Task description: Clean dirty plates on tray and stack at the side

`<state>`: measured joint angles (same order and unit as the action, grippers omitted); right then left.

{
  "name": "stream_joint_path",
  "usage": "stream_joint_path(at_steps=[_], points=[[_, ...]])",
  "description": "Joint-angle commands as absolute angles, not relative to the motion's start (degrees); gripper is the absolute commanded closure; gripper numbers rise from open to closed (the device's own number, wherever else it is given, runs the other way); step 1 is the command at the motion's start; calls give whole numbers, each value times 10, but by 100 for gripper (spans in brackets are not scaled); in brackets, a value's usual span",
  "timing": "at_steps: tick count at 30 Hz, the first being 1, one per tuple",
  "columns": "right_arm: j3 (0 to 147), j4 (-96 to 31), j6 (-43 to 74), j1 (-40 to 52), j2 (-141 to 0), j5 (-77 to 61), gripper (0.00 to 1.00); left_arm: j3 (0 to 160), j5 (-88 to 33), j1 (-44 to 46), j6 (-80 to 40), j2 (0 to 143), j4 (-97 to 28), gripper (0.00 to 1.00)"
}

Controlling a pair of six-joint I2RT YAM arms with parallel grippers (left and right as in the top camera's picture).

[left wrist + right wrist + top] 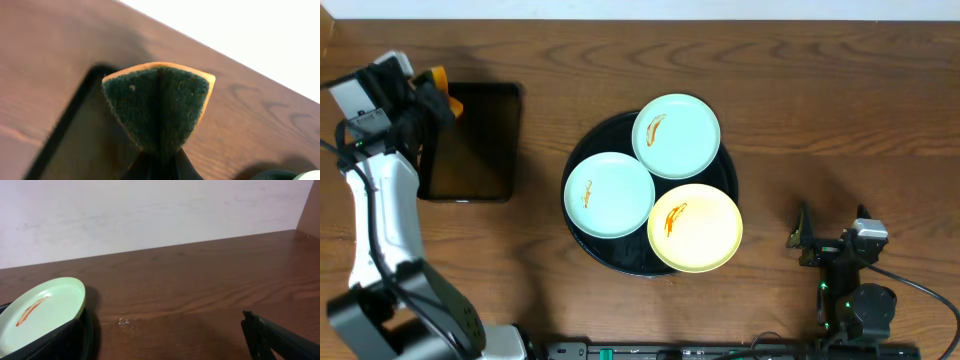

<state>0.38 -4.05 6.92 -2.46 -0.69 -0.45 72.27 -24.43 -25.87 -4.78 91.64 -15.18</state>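
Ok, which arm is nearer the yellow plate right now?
Right. The right arm sits a short way right of the yellow plate, jaws open. The left arm is far off beyond the round tray, at the rectangular tray, holding a sponge.

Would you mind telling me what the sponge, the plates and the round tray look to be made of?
The sponge: soft foam, orange, faced with a coarse dark green scouring pad; it folds where pinched. The plates: probably plastic or melamine, smooth pastel surfaces with a soft sheen; ceramic is possible. The round tray: likely black plastic, faintly glossy rim.

Wooden table (pixel 820 100), plain white wall (pixel 150 215)
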Motion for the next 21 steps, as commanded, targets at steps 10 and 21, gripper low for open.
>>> stream_joint_path(at_steps=[10, 21], points=[[3, -43, 62, -27, -5, -5, 1, 723, -228, -246, 79, 786, -109, 93], [3, -43, 62, -27, -5, -5, 1, 718, -204, -245, 79, 1002, -150, 93]])
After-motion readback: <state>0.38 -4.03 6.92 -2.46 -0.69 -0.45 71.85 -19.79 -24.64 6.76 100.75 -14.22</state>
